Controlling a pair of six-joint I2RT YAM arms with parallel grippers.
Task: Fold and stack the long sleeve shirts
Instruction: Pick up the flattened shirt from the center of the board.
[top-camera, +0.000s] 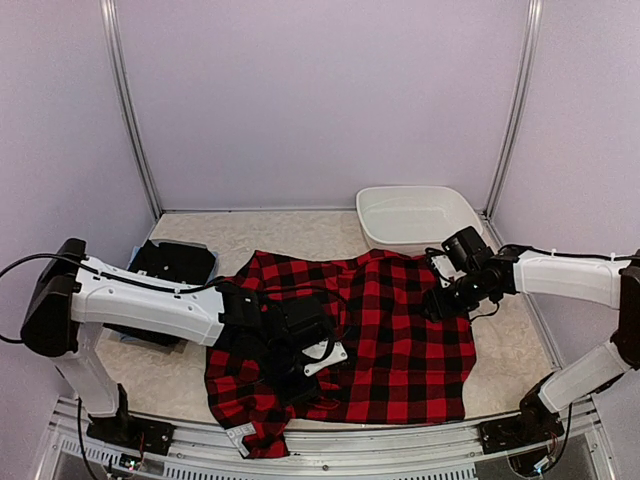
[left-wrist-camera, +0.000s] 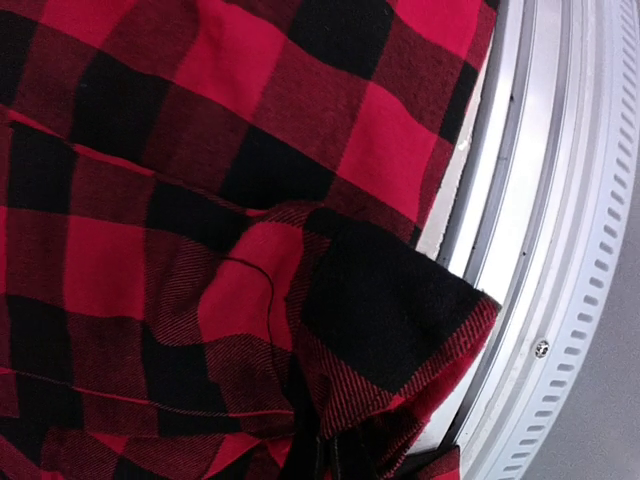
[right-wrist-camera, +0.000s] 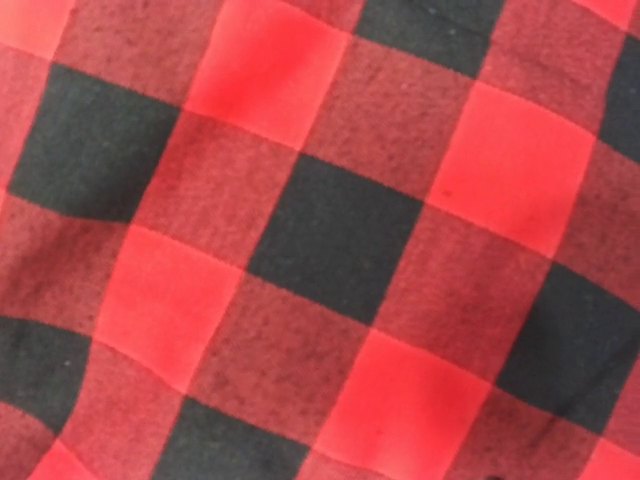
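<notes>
Flannel shirt (left-wrist-camera: 250, 300) bunches in clenched left fingers (top-camera: 318, 360); right fingers (top-camera: 437, 303) over it, grip unclear.

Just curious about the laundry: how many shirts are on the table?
2 for sure: the red-and-black checked flannel shirt spread mid-table, and a black shirt lying at the left. Pale blue fabric under it may be more, mostly hidden.

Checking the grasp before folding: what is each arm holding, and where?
The left gripper is shut on the flannel shirt, pinching a bunched fold near its near-left edge. The right gripper is over the shirt's far right side; a hold cannot be told.
</notes>
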